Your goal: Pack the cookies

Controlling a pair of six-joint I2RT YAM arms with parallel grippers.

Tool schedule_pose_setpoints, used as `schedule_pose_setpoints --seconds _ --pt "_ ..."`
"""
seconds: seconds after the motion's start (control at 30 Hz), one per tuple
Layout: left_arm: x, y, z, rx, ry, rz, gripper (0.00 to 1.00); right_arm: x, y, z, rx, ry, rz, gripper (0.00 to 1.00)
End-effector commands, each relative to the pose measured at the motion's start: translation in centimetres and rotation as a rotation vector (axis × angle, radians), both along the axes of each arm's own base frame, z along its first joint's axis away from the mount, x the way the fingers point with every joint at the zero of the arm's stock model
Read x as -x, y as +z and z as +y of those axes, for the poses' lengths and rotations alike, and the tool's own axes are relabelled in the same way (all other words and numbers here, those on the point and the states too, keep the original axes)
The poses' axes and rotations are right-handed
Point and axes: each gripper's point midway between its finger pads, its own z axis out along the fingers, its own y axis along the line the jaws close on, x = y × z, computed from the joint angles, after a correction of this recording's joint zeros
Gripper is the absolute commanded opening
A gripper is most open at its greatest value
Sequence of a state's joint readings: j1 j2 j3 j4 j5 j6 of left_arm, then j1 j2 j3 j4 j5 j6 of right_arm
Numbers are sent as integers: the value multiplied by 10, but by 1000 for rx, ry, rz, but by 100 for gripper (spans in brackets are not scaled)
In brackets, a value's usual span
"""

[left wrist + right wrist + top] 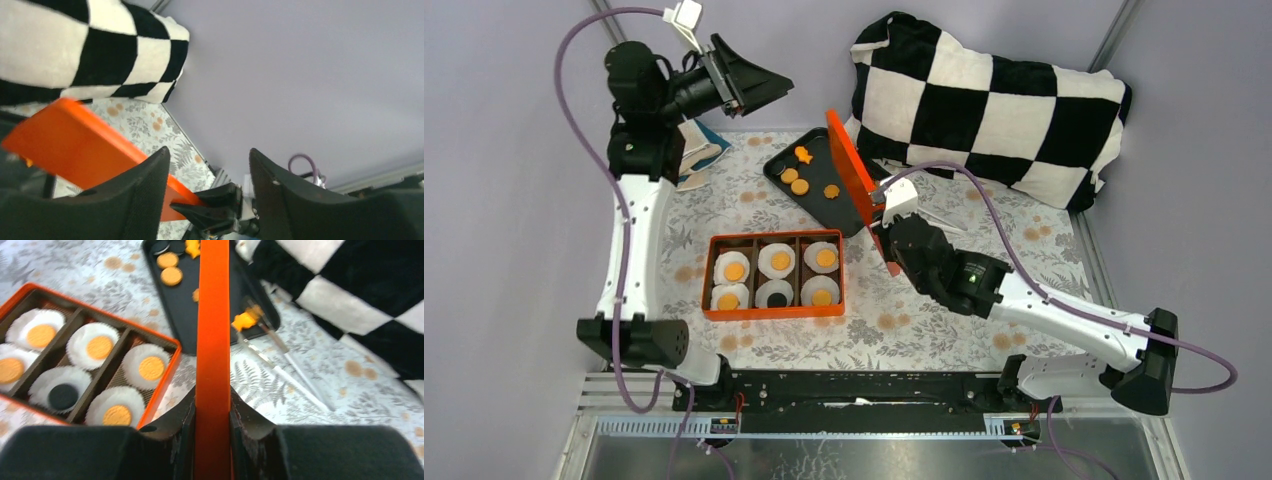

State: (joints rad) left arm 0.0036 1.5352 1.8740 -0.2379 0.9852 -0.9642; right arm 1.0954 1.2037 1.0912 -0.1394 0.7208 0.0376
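From above, an orange box (pixel 774 314) sits left of the tabletop's (pixel 924 330) middle, split into three compartments. Each compartment holds two white paper cups (pixel 764 258). Five cups carry a round orange cookie each (pixel 735 270); the sixth, middle of the near row, carries a black disc (pixel 775 299). Toward the far edge lies a black tray (pixel 819 215) with four more orange cookies loose on it: one fish-shaped, three round. The right gripper (pixel 886 240) is clamped on the near end of one orange lid (pixel 849 165), which stands on edge along the tray's right side. The left gripper (pixel 776 86) hangs high over the far left corner, above a folded cloth (pixel 699 150). One checkered pillow (pixel 984 100) fills the far right corner, and one pair of white tongs (pixel 934 215) lies near it.

The left wrist view shows the left gripper's (pixel 209 155) two fingers apart with nothing between them. Beyond them are the lid (pixel 85 145) and the pillow (pixel 50 45).

The right wrist view shows the right gripper (pixel 212 400) pressing both sides of the lid (pixel 213 315), seen edge-on. Left of it is the box (pixel 162 380), again with five orange cookies and one black disc. On the tray (pixel 185 325) two round cookies and the fish one show; a fourth is partly hidden behind the lid. The tongs (pixel 280 370) lie right of the lid with a small orange piece at their far end; what it is I cannot tell.
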Motion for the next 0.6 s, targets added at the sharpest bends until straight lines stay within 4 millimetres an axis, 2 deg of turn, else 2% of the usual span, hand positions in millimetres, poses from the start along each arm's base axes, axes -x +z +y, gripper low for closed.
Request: schedule_pose_setpoints --seconds 0.0,0.07,0.1,0.17,0.23,0.33,0.4,0.5,0.57 --pt "24 26 7 -56 94 -152 45 17 37 22 -246 168 125 0" --pt "16 7 27 -127 273 -126 19 15 58 23 -342 221 168 0" --pt "13 -4 38 -153 355 -113 10 18 63 27 -380 261 204 0" --pt "8 -28 62 -213 521 -80 0 12 78 25 -461 297 257 0" --pt "5 -56 84 -278 644 -28 0 7 84 26 -525 356 316 0" --pt "5 -99 113 -337 807 98 0 -12 87 18 -639 404 413 0" --pt "8 -138 137 -429 956 237 0 -31 84 5 -701 382 454 0" --pt "21 -188 178 -695 1203 420 0 -58 82 -27 -736 290 416 0" --pt "26 -218 192 -818 1258 531 0 -71 82 -45 -749 257 396 0"
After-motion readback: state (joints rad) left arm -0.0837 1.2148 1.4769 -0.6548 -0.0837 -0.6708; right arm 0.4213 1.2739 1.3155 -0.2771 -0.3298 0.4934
